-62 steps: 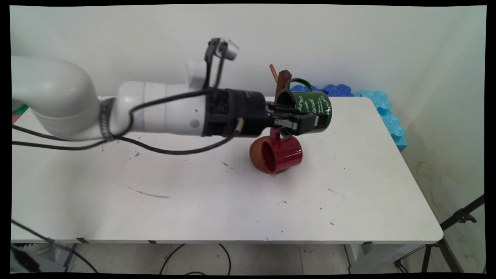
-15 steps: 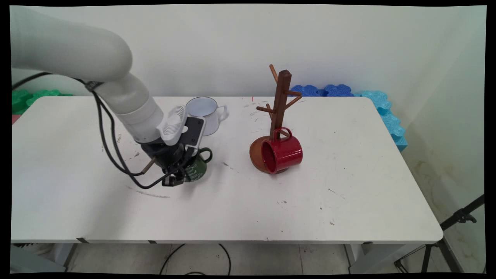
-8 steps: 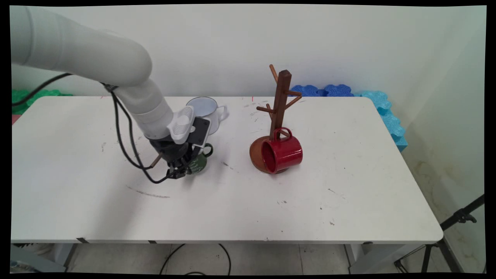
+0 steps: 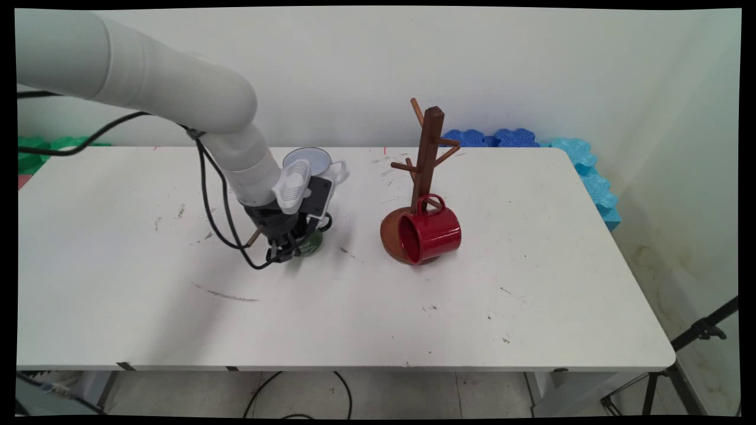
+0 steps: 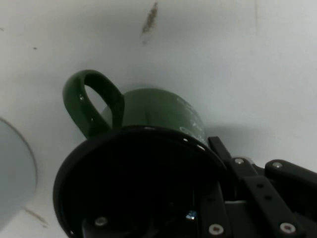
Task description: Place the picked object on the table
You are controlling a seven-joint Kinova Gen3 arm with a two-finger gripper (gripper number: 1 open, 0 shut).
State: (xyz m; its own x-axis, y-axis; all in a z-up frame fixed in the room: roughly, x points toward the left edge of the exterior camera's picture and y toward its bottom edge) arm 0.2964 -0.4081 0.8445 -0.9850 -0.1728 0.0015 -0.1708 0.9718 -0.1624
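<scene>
Main view: gripper (image 4: 290, 251) low at table (image 4: 531, 307) left of centre, pinching the green mug's (image 4: 312, 242) wall; one finger (image 5: 257, 193) outside, the other inside and mostly hidden. Mug largely blocked by the hand; stands upright on the table. White mug (image 4: 316, 162) just behind, partly covered. Further right, one wooden mug tree (image 4: 426, 159), one red mug (image 4: 430, 234) hung low on it. Three mugs total.

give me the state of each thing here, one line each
green mug: upright on the table, its rim in the gripper, one finger inside it
white mug: upright, open end up, behind the green mug
red mug: hanging by its handle from a low peg, on its side
mug tree: upright, upper pegs bare
</scene>
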